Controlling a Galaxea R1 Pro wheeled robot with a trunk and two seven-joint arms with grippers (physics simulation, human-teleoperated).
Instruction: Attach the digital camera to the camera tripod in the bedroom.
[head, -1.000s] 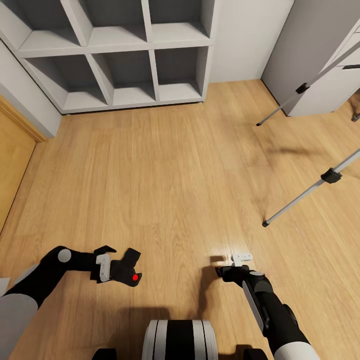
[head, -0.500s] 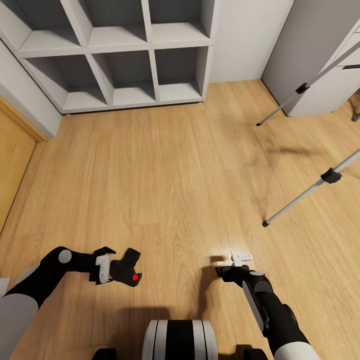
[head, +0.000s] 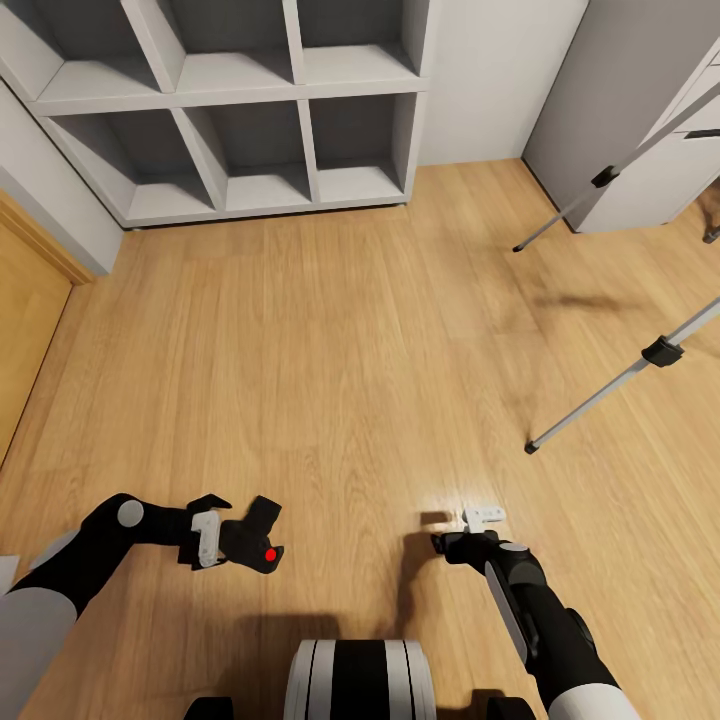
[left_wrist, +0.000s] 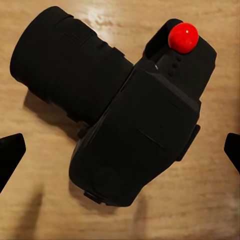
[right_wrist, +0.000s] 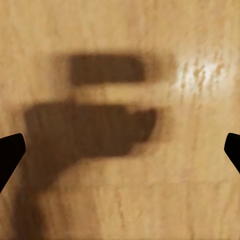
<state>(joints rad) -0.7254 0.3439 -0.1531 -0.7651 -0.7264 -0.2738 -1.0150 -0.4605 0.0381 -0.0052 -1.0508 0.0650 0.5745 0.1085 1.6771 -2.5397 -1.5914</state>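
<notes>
Two silver legs of the camera tripod (head: 640, 365) stand well beyond the right jaws (head: 468, 528) in the head view. Left wrist view: the digital camera (left_wrist: 120, 120) sits between the left jaws' (left_wrist: 120, 150) widely parted tips; grip unclear. Right wrist view: parted tips, wood floor (right_wrist: 190, 190) between.

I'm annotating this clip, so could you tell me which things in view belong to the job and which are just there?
Job:
digital camera, at the left gripper
camera tripod

Just there:
grey cubby shelves
wooden door
right gripper
</notes>
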